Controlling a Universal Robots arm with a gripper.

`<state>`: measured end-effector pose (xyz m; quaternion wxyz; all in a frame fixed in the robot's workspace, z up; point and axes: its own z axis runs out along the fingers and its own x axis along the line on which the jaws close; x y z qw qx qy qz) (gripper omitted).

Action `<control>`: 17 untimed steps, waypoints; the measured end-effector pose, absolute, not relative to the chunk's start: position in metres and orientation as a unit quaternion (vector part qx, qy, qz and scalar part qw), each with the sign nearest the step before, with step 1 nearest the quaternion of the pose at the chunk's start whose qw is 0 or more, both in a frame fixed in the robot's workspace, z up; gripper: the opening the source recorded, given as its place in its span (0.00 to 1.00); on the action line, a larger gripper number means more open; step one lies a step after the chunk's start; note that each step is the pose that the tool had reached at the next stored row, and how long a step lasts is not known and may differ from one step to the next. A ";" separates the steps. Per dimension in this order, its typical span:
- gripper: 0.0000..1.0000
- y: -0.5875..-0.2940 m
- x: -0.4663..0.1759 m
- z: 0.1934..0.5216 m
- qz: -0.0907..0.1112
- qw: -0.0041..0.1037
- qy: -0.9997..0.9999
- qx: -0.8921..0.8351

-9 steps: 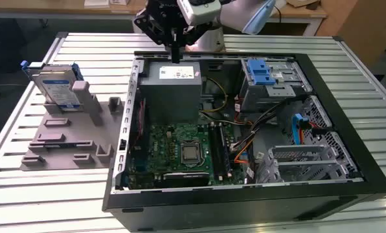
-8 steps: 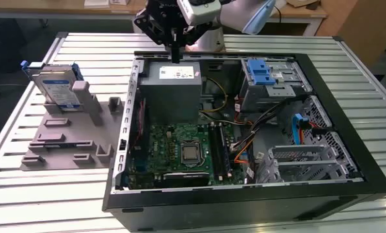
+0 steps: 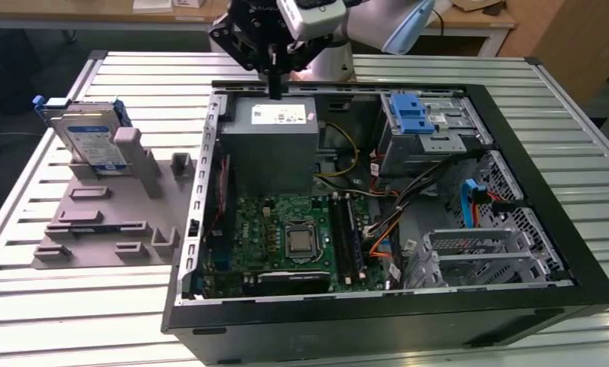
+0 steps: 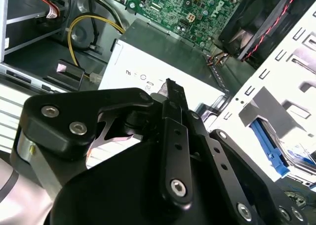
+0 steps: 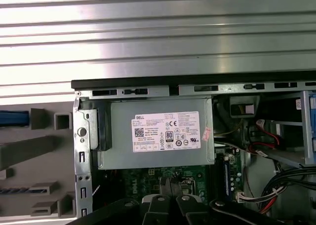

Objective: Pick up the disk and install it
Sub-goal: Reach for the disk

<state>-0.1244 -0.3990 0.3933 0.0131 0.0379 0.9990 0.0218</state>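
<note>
Exterior view, far left: the disk [image 3: 88, 138] stands on edge in a grey stand [image 3: 100, 225] on the slatted table [image 3: 80, 313]. It is outside the computer case [image 3: 386, 317] and well apart from the claw, off toward the exterior view's left.
Centre: the claw [image 3: 274, 92] hangs point-down just above the power-supply box [image 3: 274, 134], at the case's far wall.
Claw state: the fingers are pressed together and pinch nothing, as both wrist views bear out.
Right of the claw: a blue latch [image 3: 411, 115] on its metal cage sits near, inside the case.
First wrist view: the claw [image 5: 171, 181] is over the motherboard [image 5: 143, 185], with the power-supply box [image 5: 158, 136] just beyond its tips.
Step in hand: by the look of it the pick-up is not yet begun, since the disk is untouched in its stand.
What the pick calls for: likely a spread claw brought across to the stand, lined up with the disk's upright edges.
</note>
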 end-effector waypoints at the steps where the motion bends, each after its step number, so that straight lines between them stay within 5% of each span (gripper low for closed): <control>1: 0.11 -0.399 -0.125 0.393 0.022 0.013 0.999 0.038; 17: 0.11 -0.399 -0.130 0.393 0.022 0.013 0.999 0.038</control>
